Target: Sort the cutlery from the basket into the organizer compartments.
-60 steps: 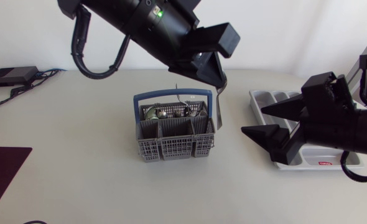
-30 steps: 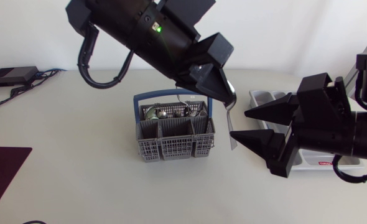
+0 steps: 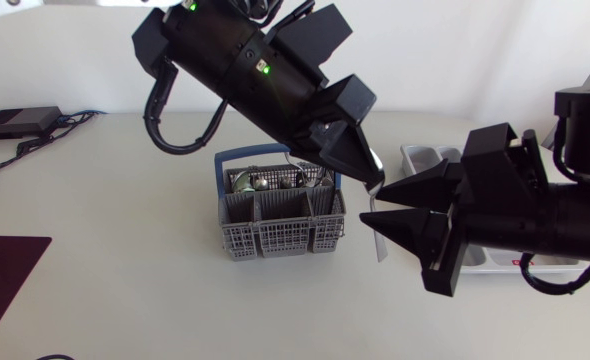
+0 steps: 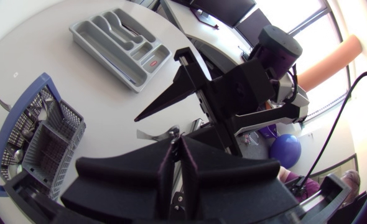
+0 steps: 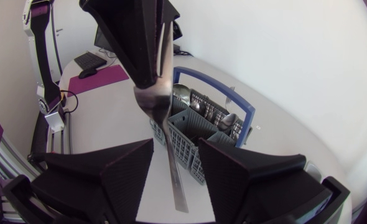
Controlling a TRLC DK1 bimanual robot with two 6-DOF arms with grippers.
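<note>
In the head view the left arm comes down from the upper left of the frame to just right of centre. Its left gripper has its fingers pressed together on the head of a fork, which hangs below it with the handle pointing down, in the air above the table.

The right arm enters from the right edge. Its right gripper has its fingers spread, one on each side of the hanging handle. In the right wrist view the fork passes between the two fingers with a gap on both sides.

The grey basket with a blue handle stands at the centre of the frame, just left of the fork. More cutlery stands in its rear compartments. The grey organizer lies at the right, mostly hidden by the right arm.
</note>
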